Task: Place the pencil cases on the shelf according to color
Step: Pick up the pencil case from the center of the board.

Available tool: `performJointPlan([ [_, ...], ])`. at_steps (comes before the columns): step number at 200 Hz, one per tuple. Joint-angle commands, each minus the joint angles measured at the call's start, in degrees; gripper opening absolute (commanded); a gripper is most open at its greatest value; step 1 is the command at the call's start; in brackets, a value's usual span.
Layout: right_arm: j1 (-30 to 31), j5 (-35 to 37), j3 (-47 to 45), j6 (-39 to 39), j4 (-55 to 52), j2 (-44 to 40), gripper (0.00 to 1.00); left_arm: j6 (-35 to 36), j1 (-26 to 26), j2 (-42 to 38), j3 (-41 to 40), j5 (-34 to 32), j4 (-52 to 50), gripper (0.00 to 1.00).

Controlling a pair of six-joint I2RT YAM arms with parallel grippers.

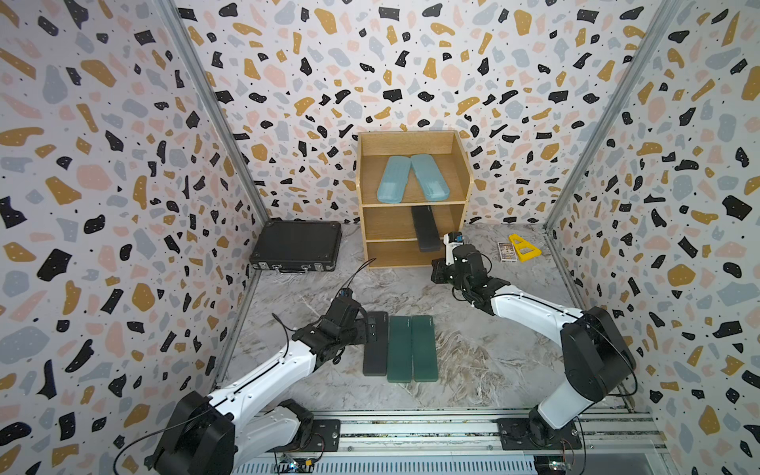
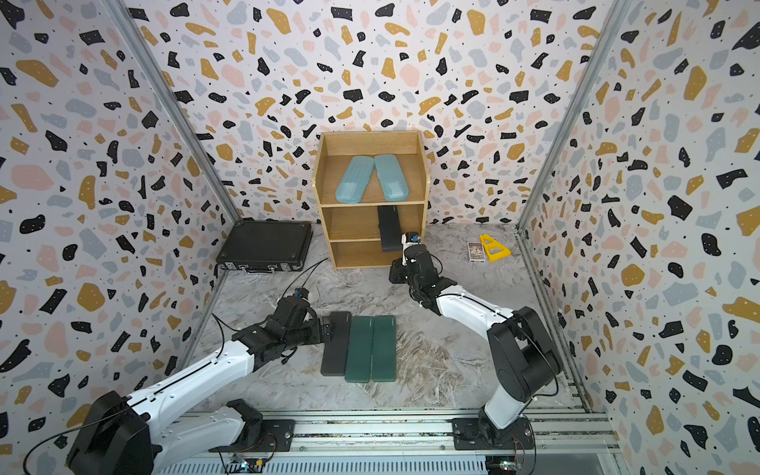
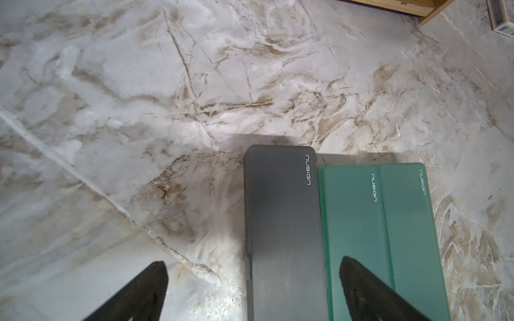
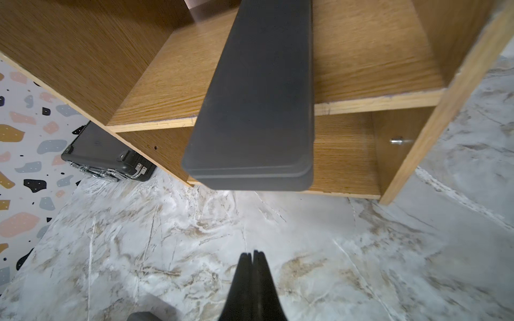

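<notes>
The light-wood shelf (image 1: 458,181) (image 2: 325,181) stands at the back. Two light blue pencil cases (image 1: 394,179) (image 1: 429,177) lie on its top tier. A black case (image 1: 425,228) (image 4: 256,105) rests on the middle tier and juts out over the front edge. On the table lie another black case (image 1: 375,343) (image 3: 283,222) and two dark green cases (image 1: 399,348) (image 1: 425,347) side by side. My left gripper (image 3: 252,262) (image 1: 370,329) hangs open over the black case's left edge. My right gripper (image 4: 252,253) (image 1: 438,274) is shut and empty, in front of the shelf and apart from the jutting case.
A large black briefcase (image 1: 297,246) lies left of the shelf. A yellow triangular piece (image 1: 523,247) and a small card box (image 1: 506,251) sit right of it. Patterned walls close in the left, back and right sides. A metal rail (image 1: 411,432) runs along the front.
</notes>
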Motion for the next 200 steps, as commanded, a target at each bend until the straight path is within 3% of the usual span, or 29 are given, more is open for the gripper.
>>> performJointPlan([
  [1,0.0,0.8,3.2,0.3,4.1,1.1,0.03,-0.8,0.6,-0.6,-1.1,-1.4,1.8,1.0],
  [103,-0.6,5.0,11.7,-2.4,4.2,9.4,0.03,-1.2,1.1,0.8,-3.5,0.7,3.5,1.0],
  [200,-3.0,4.0,17.3,-3.1,3.1,14.1,0.03,-1.8,1.1,3.2,-4.3,3.0,4.5,1.0],
])
